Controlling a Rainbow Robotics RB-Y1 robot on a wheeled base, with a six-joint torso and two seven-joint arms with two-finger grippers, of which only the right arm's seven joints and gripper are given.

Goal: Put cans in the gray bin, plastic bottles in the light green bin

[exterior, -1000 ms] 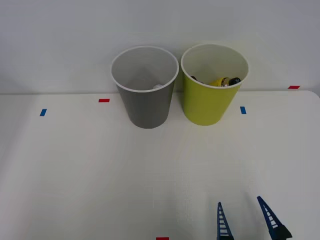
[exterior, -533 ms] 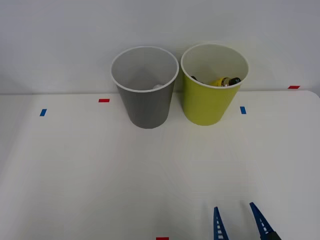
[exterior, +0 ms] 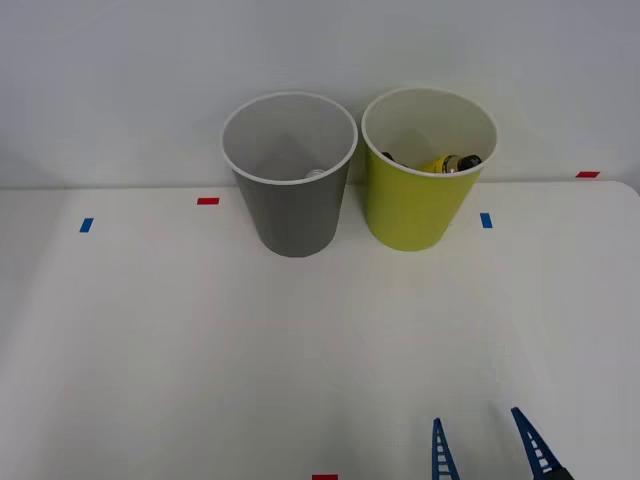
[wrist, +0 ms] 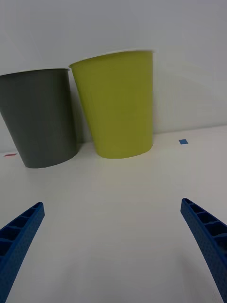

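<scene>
A: Going left to right across the surface (exterior: 180, 340), how far along did the sorting look?

B: Nearly finished, as I judged it. The gray bin (exterior: 292, 190) stood at about eleven o'clock from the middle of the surface, upright, with a small pale, shiny thing low inside its near wall; I could not tell whether that was a can.

A: And just to its right?

B: The light green bin (exterior: 417, 195) stood at about one o'clock, just beside the gray one, apart from it or barely touching at the rims. The plastic bottles (exterior: 450, 163) lay inside it, against the near wall: a yellow body and a black cap showing below the rim. So that half of the job seemed done.

A: Anything left out to collect?

B: Nothing lay loose on the surface that I could see, just a few small red and blue tape marks (exterior: 208, 201). By my reading, little or nothing was left to do.

A: What about the arm?

B: The right gripper (exterior: 490, 450) sat low at about five o'clock, well apart from both bins. Its blue fingers (wrist: 19, 236) were spread wide with nothing between them, pointing toward the bins, and the wrist view looked level at both bins' sides
</scene>
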